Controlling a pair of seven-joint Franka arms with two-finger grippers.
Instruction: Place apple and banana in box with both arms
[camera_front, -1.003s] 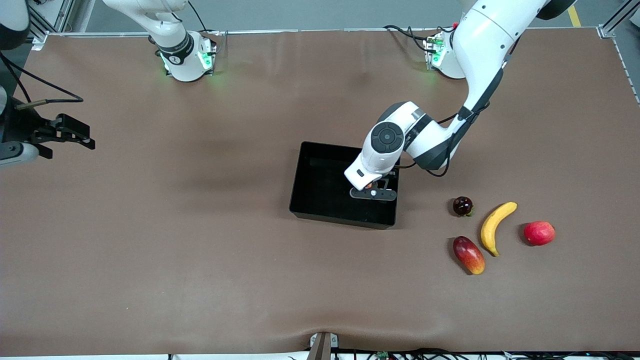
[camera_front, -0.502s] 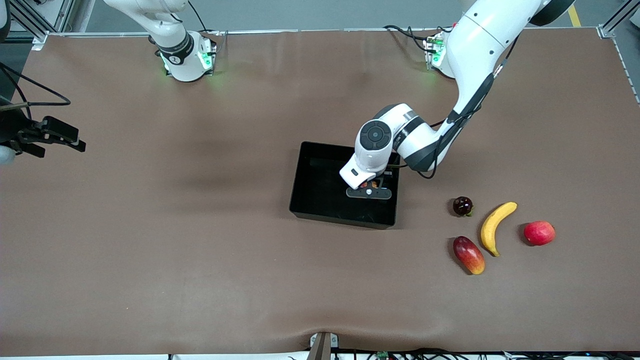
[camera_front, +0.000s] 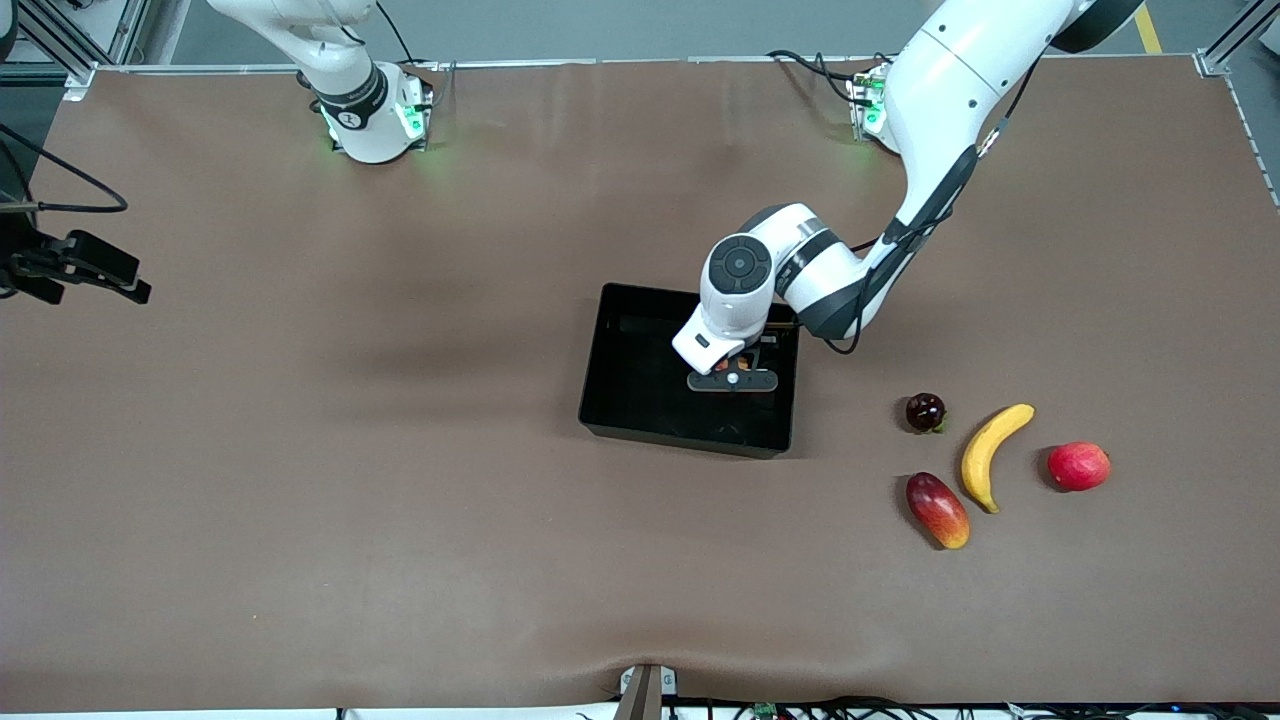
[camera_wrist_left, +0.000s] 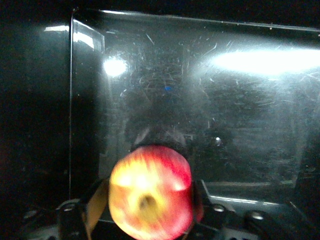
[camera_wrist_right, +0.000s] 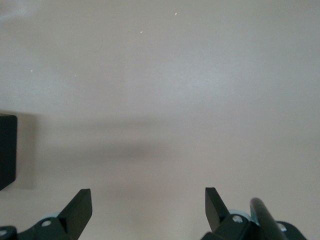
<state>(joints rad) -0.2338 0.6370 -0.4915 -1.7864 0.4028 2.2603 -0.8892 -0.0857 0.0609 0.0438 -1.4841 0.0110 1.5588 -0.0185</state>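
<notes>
Apple (camera_wrist_left: 150, 192) clamped in the left gripper (camera_front: 733, 372) over the box (camera_front: 640, 425).
Only the left wrist view shows the apple between the fingers (camera_wrist_left: 95, 205), above the box's glossy floor; the front view hides it under the wrist. The banana (camera_front: 990, 452) lies on the table toward the left arm's end, beside 3 other fruits. The right gripper (camera_wrist_right: 148, 206) waits, spread wide, over bare table at the right arm's end.

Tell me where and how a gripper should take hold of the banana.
Grip the curved yellow banana across its thicker middle, coming straight down from above, fingers on its two long sides. It lies flat on the brown table, apart from the elongated red-and-yellow mango beside it.
</notes>
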